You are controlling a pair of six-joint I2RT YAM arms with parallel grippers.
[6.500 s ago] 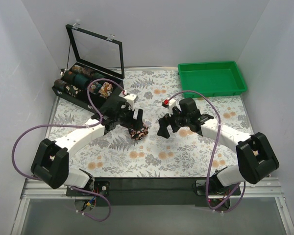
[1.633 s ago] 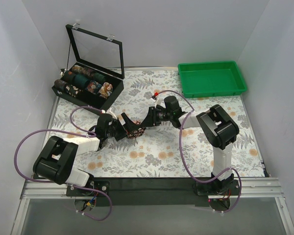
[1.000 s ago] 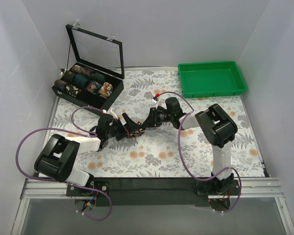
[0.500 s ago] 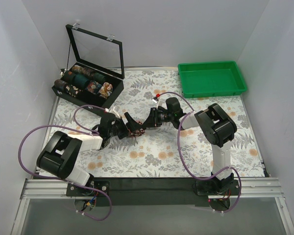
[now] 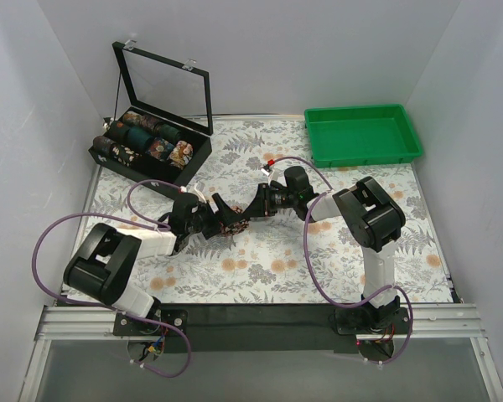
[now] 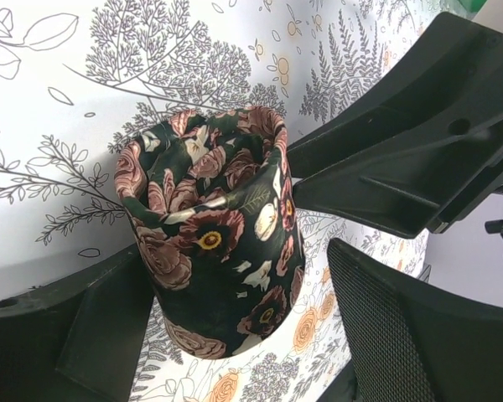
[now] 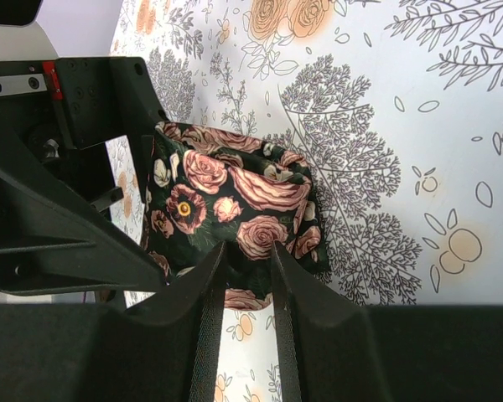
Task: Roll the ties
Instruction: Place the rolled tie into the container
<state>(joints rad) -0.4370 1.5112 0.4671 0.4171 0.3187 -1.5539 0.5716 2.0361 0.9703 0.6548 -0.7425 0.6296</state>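
Dark rose-print fabric tie roll sat mid-table on the white floral-print covering, between both grippers.
Right gripper pinched the roll's wall; left gripper was spread around it.

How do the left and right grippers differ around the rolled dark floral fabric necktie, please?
The left gripper flanks the rolled necktie, fingers wide apart; the right gripper pinches its fabric, fingers nearly together. Left gripper enters from the left, right gripper from the right. Both are black.
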